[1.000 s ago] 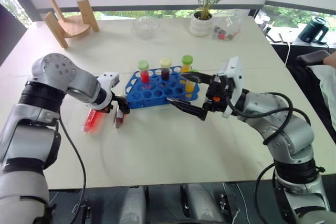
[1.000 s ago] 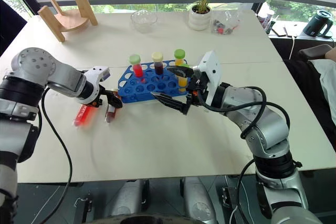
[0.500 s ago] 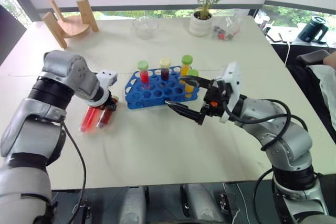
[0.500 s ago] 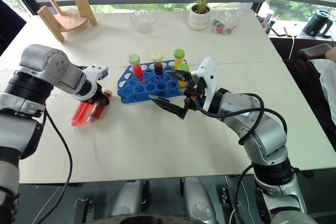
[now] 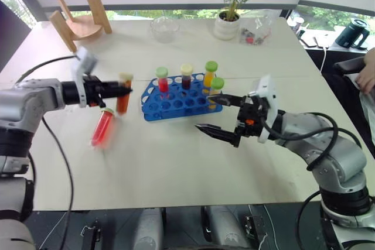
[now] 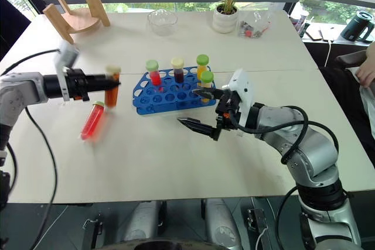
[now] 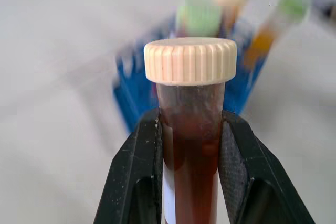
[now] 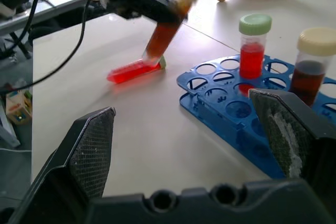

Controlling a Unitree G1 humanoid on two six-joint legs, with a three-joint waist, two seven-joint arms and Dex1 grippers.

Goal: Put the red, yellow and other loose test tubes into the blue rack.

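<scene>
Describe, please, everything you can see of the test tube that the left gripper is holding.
The tube is clear plastic with a ribbed cream screw cap, filled with dark reddish-brown liquid, and a white strip shows on its side. It stands roughly upright, lifted off the table, clamped below the cap between the black fingers of the left gripper, to the left of the blue rack.

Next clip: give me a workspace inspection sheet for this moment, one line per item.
Surface: pale table, bare near the front edge.
Job's things: blue rack holds four capped tubes; red tube lies loose on the table; brown tube is lifted off the table.
Clutter: wooden stand, glass bowl, potted plant, plastic bag.
Grippers: left hand shut on brown tube; right hand open beside the rack.
Cables: black, along both arms.
Surroundings: windows behind; a person's hand at the right edge.
</scene>
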